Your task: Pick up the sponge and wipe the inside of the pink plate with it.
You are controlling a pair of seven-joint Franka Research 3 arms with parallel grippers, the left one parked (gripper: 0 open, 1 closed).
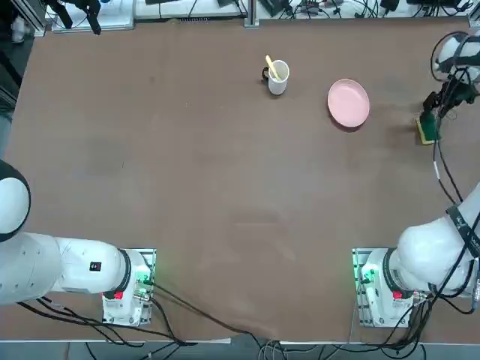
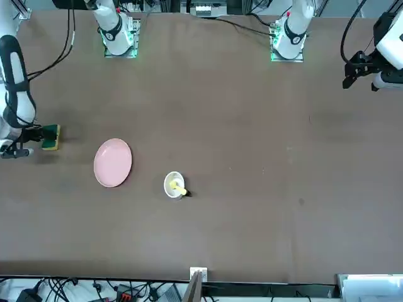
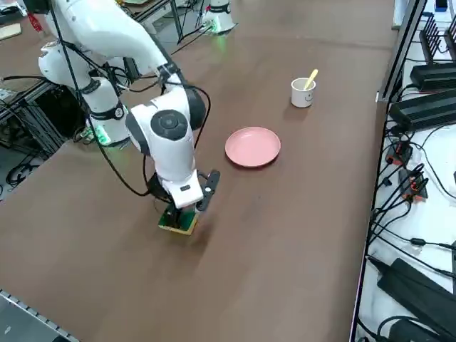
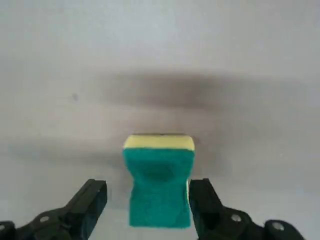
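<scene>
The sponge, green on top over a yellow base, lies on the brown table near its right edge. My right gripper is open, with one finger on each side of the sponge. One finger stands clear of it and the other is close against its side. The sponge's green top is pinched in at the middle. In the right side view the gripper stands straight down over the sponge. The pink plate rests on the table to the left of the sponge, with nothing in it.
A white mug with a yellow stick in it stands left of the plate. Cables and power bricks lie along the table's far edge. The right arm's cable hangs beside the sponge.
</scene>
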